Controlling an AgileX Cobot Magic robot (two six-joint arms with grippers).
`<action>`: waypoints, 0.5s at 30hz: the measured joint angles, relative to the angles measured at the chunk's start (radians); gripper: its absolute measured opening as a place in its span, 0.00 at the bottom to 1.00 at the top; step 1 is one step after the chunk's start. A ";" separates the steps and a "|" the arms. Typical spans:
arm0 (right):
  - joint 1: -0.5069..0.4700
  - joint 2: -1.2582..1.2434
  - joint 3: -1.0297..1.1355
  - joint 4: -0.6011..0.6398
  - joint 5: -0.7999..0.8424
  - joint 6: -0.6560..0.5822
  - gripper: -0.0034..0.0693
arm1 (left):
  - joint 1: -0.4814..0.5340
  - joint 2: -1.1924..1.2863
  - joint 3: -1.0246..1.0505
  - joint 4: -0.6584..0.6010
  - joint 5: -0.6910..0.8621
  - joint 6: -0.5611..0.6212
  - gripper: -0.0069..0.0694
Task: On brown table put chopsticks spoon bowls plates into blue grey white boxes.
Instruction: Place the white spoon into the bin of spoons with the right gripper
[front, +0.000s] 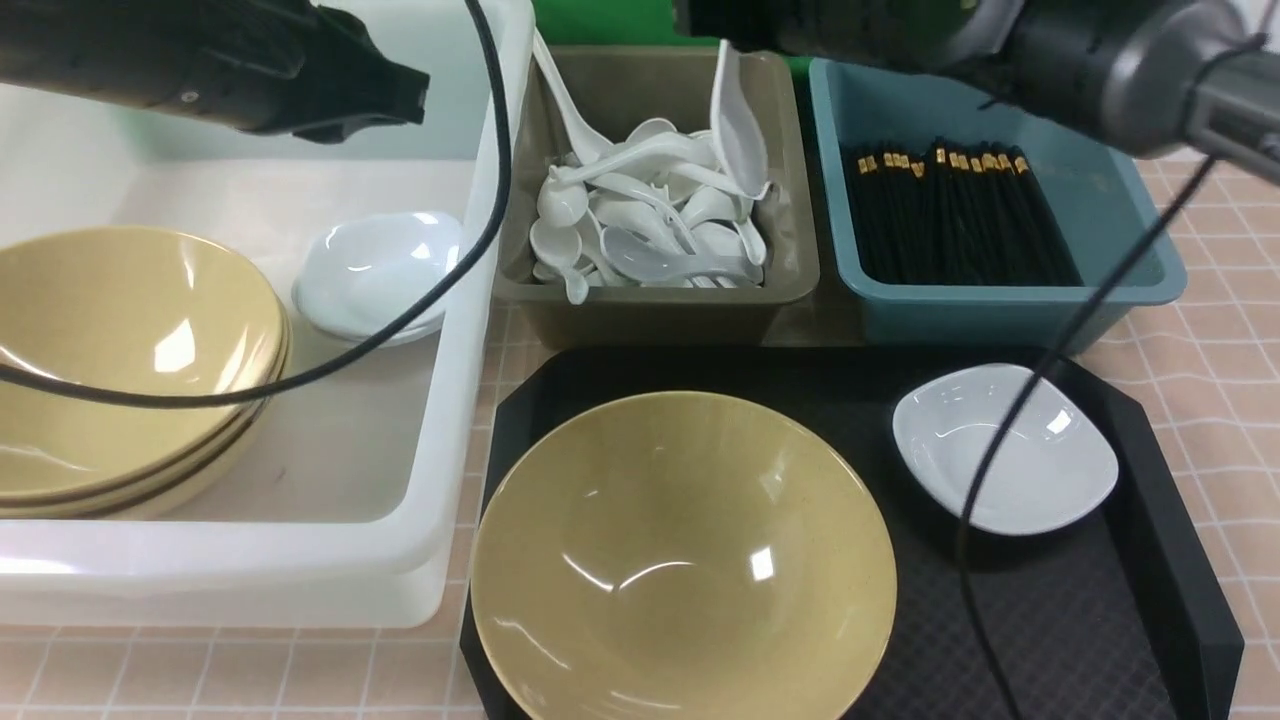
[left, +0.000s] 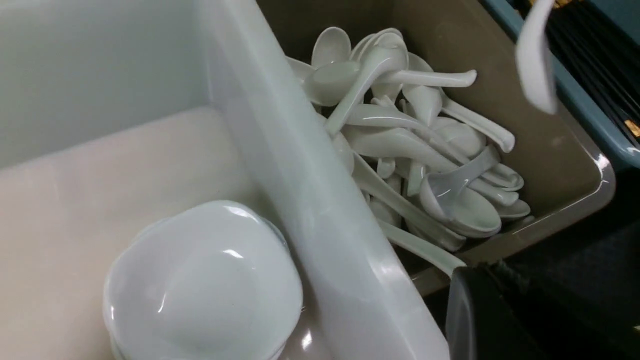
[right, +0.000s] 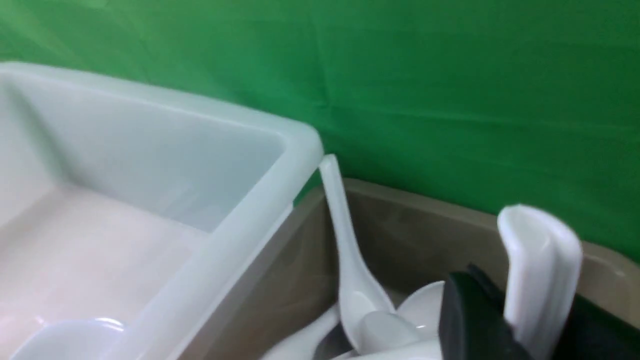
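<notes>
My right gripper is shut on the handle of a white spoon, which hangs bowl-down over the grey box of several white spoons. In the right wrist view the handle stands between the dark fingers. My left gripper is shut and empty, above the white box. That box holds stacked yellow bowls and small white plates. The blue box holds black chopsticks. A yellow bowl and a white plate sit on the black tray.
The three boxes stand side by side along the back of the checked table, with the tray just in front of the grey and blue ones. Black cables from both arms hang across the white box and the tray. A green backdrop rises behind.
</notes>
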 joint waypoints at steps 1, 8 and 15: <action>0.001 0.019 -0.027 0.000 0.026 -0.003 0.27 | 0.000 0.000 0.000 -0.010 0.003 0.011 0.10; 0.003 0.089 -0.141 -0.001 0.138 -0.024 0.54 | 0.000 0.017 -0.001 -0.050 0.030 0.045 0.10; -0.014 0.032 -0.185 -0.025 0.406 -0.057 0.78 | -0.004 0.032 -0.002 -0.050 0.065 0.066 0.10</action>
